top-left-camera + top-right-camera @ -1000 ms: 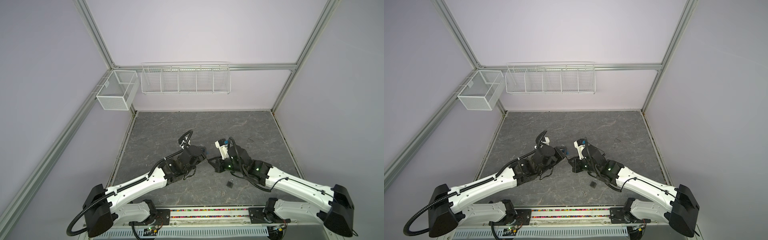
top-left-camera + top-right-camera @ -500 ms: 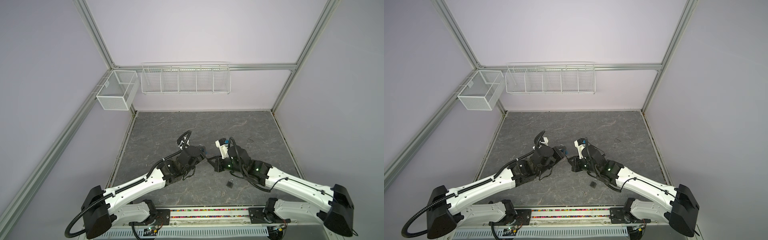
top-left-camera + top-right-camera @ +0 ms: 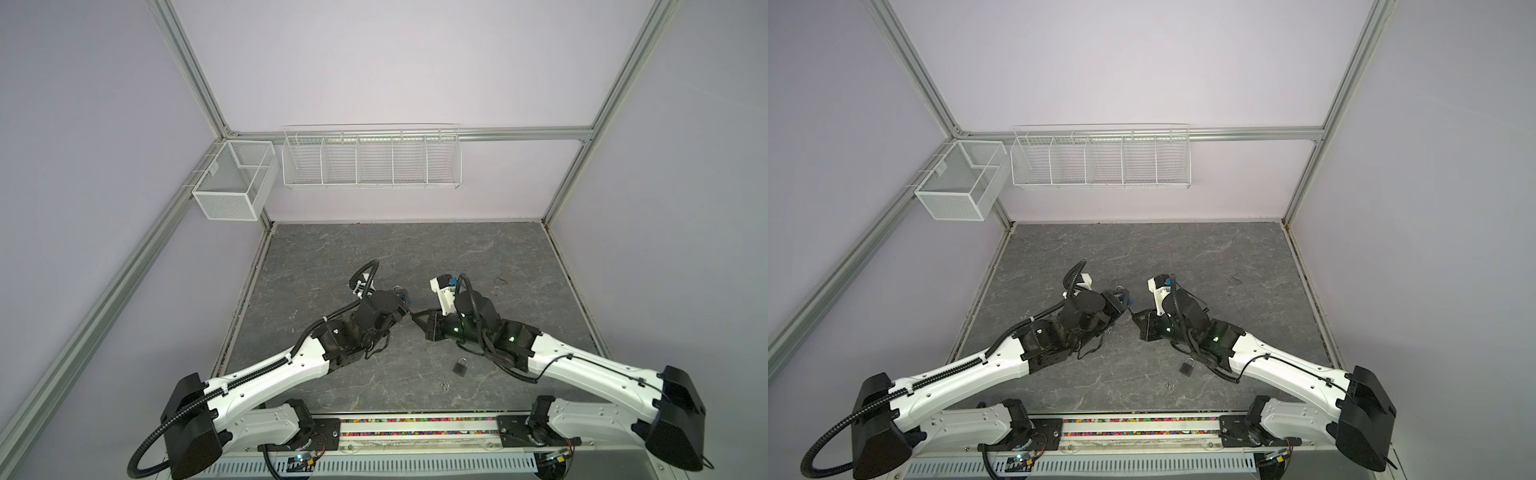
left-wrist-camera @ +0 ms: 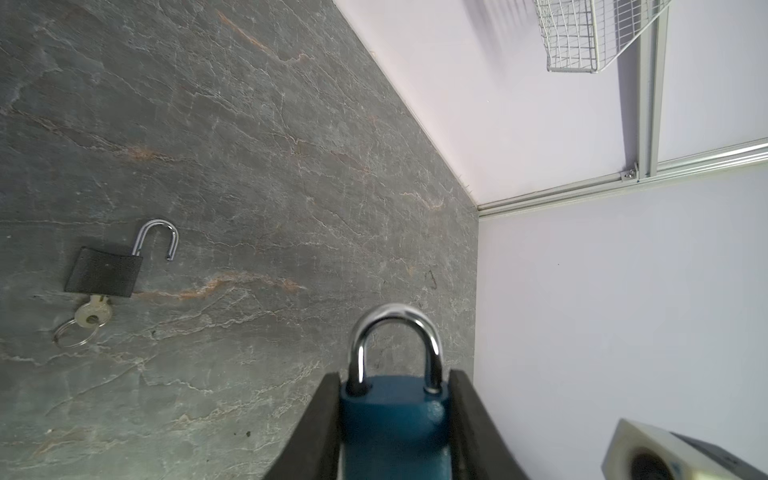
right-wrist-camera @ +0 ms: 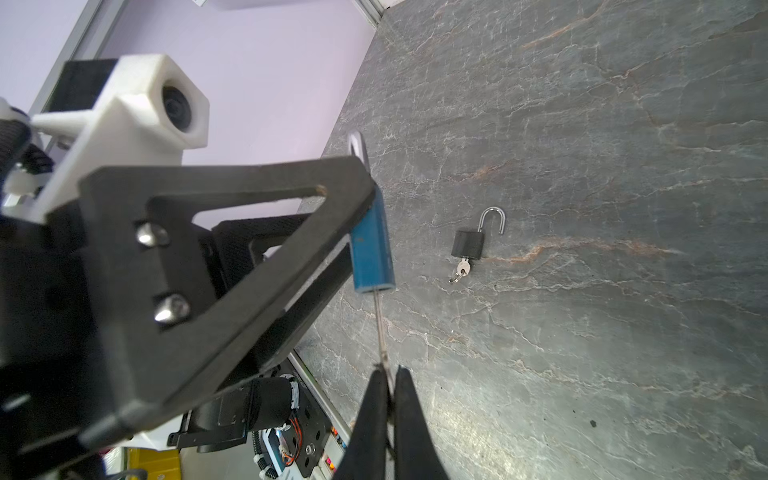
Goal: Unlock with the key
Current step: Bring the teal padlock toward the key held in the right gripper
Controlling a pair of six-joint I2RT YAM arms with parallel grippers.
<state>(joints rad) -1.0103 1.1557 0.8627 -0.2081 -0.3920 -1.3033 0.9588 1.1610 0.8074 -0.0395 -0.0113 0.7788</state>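
left gripper point(image 4: 395, 376): jaws part-closed on the body of the blue padlock point(image 4: 395, 419), one finger against each edge. the lock was carried clear of the table, between the two arms. its shackle point(image 4: 395, 316) was seated in both holes and pointed away from the wrist.

right gripper point(image 5: 388, 374): pinched tight on the outer end of the key point(image 5: 379, 324). the thin blade ran straight into the underside of the blue padlock, seemingly entered in the keyway; how deep could not be told.

step in hand, as judged: key inserted, turn not yet made, since the shackle sat down. the next move called for a roll of the right wrist about the blade's line, a firm left grip against the twist, and no side load on the blade.

arms: both reached low and inward in both top views, wrists facing, tips nearly meeting above the middle of the table point(image 3: 374, 257).

also present: black padlock point(image 4: 104, 272), shackle sprung open, its own key point(image 4: 93, 313) in it, lying flat near the right arm point(image 3: 582, 365).
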